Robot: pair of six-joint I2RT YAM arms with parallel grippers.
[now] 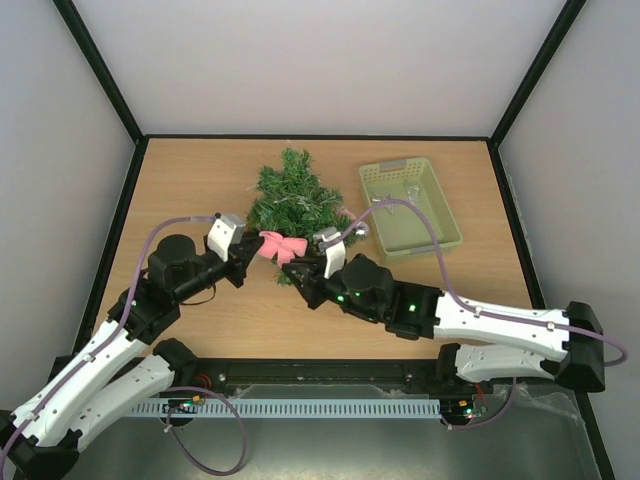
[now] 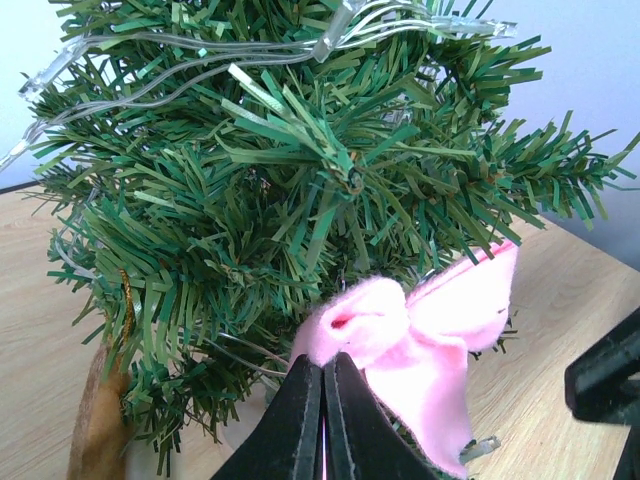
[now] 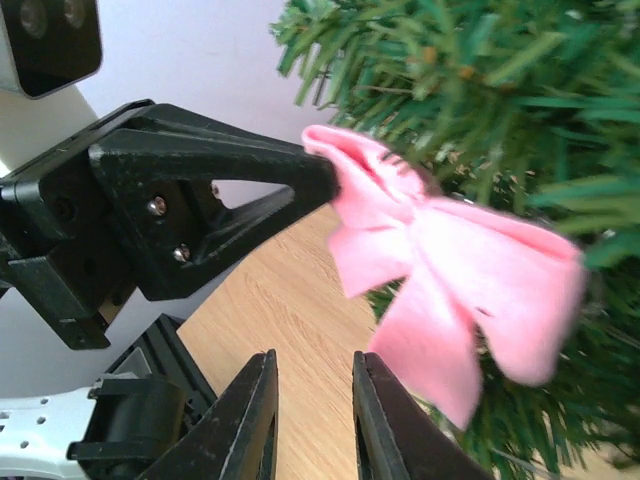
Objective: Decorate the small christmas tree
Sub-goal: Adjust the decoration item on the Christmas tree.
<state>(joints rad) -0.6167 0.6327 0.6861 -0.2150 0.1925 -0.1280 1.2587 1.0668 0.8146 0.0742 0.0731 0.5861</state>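
The wooden desk [image 1: 200, 320] carries the small christmas tree [image 1: 292, 195] at its middle, toward the back, with a pale green basket [image 1: 395, 168] just to its right. A clear string of lights [image 2: 200, 55] runs through the upper branches. A pink bow [image 1: 281, 245] rests against the tree's near, lower branches. The left tool [image 2: 322, 365] is clamped on one end of the bow. The right tool [image 3: 315, 365] sits just under the bow, its jaws a narrow gap apart with nothing between them.
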